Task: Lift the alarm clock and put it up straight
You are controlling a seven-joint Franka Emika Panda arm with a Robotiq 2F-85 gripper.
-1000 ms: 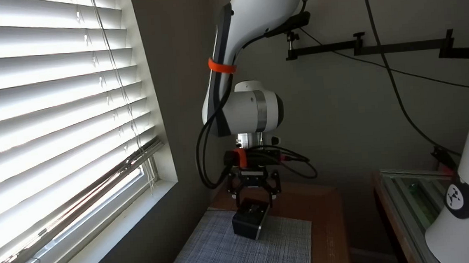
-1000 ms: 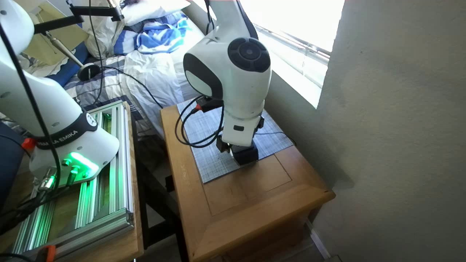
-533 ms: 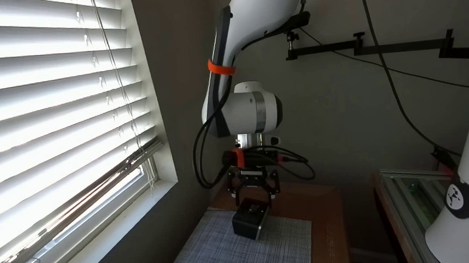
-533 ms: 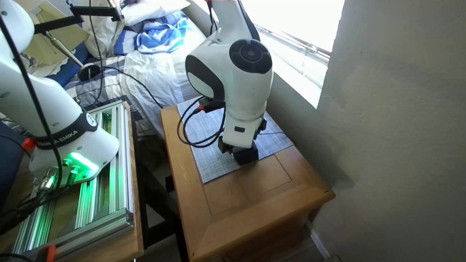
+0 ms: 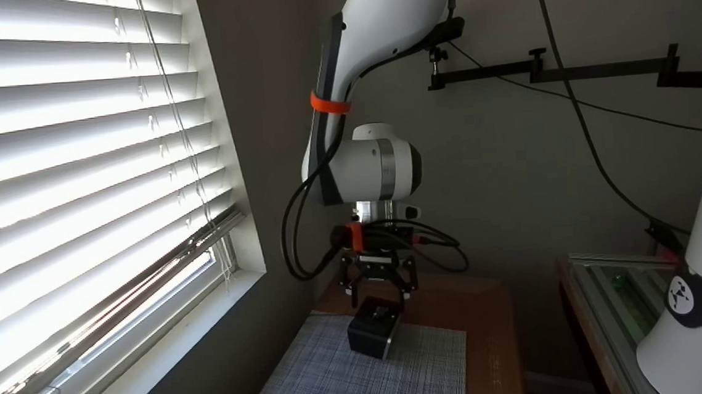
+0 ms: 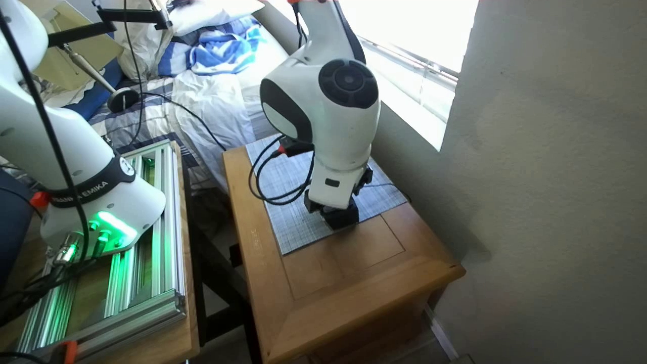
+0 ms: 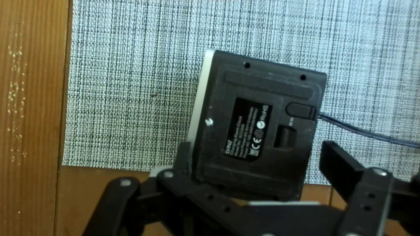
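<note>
On placemat (image 7: 131, 82), beside alarm clock (image 7: 256, 131), cord (image 7: 364, 132)

In both exterior views my forearm (image 5: 397, 14) runs down at a slant from the top edge into the wrist (image 5: 361, 168); the end effector (image 5: 378, 299) hangs beneath the wrist, aimed straight down; from the wrist view I see its two dark fingers (image 7: 341, 165) along the lower part, one on each side, spread wide and facing each other across the gap; in an exterior view my base (image 6: 121, 205) sits well apart from the end effector, its light (image 6: 117, 226) glowing green.
</note>
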